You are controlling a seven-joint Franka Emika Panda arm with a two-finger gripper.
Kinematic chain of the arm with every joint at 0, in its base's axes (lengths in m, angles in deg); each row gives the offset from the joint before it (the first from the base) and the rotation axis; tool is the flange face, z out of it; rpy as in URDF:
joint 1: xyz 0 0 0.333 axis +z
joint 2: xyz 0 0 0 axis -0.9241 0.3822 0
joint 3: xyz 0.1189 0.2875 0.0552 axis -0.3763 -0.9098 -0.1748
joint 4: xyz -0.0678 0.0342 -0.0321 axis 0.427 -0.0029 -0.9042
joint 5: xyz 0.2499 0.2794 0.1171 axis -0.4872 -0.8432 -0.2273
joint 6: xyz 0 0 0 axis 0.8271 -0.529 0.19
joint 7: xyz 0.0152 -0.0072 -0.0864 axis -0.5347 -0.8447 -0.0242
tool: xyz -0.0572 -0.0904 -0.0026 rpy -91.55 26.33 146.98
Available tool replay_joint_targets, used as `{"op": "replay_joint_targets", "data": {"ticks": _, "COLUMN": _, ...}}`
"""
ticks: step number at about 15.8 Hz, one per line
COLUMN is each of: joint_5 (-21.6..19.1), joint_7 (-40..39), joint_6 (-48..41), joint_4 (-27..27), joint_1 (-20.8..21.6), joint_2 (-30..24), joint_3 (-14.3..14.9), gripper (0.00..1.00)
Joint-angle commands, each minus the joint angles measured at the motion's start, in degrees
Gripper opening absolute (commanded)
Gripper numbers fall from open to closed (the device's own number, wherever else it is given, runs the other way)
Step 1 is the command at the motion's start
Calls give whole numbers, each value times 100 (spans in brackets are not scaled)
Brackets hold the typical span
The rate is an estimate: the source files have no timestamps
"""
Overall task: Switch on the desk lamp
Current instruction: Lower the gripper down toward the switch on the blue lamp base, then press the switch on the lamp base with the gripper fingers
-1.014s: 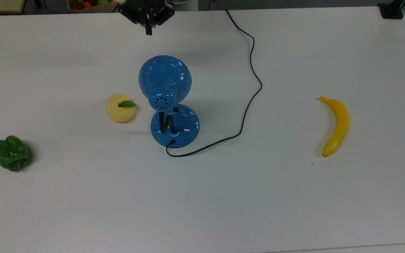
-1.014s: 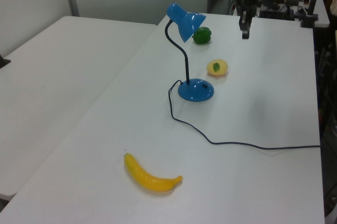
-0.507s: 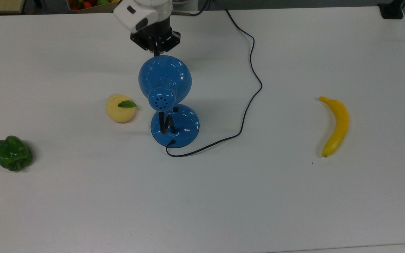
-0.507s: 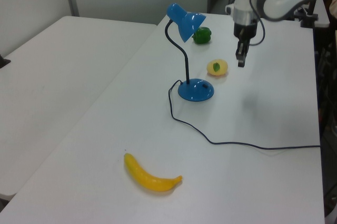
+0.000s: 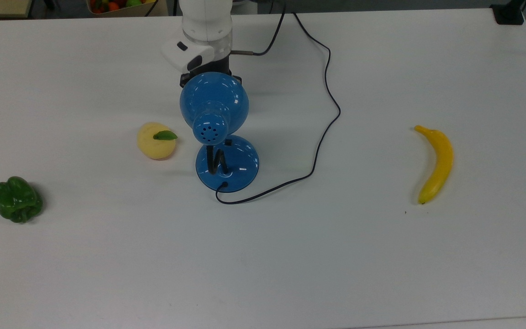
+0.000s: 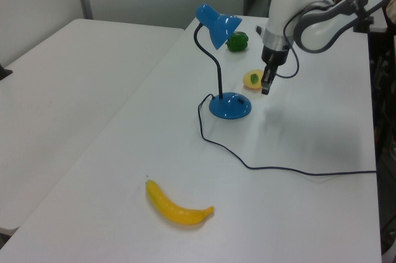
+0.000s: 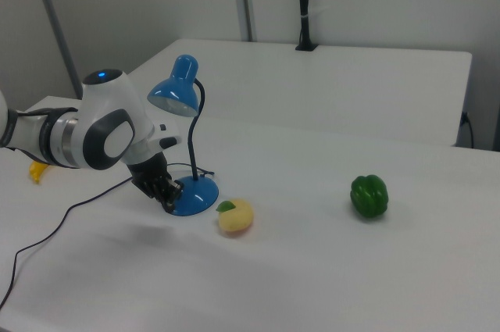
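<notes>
The desk lamp stands mid-table with its glossy blue dome shade (image 5: 214,101) leaning over a round blue base (image 5: 233,164). A small black switch (image 5: 228,142) sits on the base, and a thin black cord (image 5: 326,105) trails toward the far edge. In the top view my white wrist (image 5: 197,49) sits just beyond the shade, which hides the fingers. My gripper (image 6: 265,88) hangs low, fingers shut and empty, just off the base (image 6: 230,106) on the left view's right. In the right view the gripper (image 7: 167,204) is close against the left rim of the base (image 7: 195,194), under the shade (image 7: 175,94).
A yellow fruit with a green leaf (image 5: 156,140) lies near the base on the top view's left. A green pepper (image 5: 18,199) lies further left and a banana (image 5: 436,163) far right. A box of fruit (image 5: 117,6) sits past the far edge.
My arm has come from the table's far edge toward the lamp and dropped lower. The gripper now sits beside the base. The lamp and fruit have not moved.
</notes>
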Motion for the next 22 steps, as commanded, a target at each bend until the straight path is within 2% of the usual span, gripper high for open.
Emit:
{"op": "replay_joint_targets", "data": {"ticks": 1, "joint_5": 16, "joint_7": 379, "joint_6": 694, "joint_4": 28, "joint_1": 116, "joint_2": 250, "joint_3": -9, "gripper": 0}}
{"op": "replay_joint_targets", "data": {"ticks": 3, "joint_5": 16, "joint_7": 388, "joint_6": 985, "joint_4": 115, "joint_1": 116, "joint_2": 329, "joint_3": -9, "gripper": 0}}
{"op": "replay_joint_targets", "data": {"ticks": 9, "joint_5": 24, "joint_7": 388, "joint_6": 1039, "joint_4": 555, "joint_1": 151, "joint_2": 584, "joint_3": -18, "gripper": 0}}
{"op": "replay_joint_targets", "data": {"ticks": 16, "joint_5": 33, "joint_7": 388, "joint_6": 1074, "joint_4": 582, "joint_1": 195, "joint_2": 698, "joint_3": -18, "gripper": 0}}
{"op": "replay_joint_targets", "data": {"ticks": 22, "joint_5": 33, "joint_7": 405, "joint_6": 1074, "joint_4": 818, "joint_1": 195, "joint_2": 918, "joint_3": -18, "gripper": 0}}
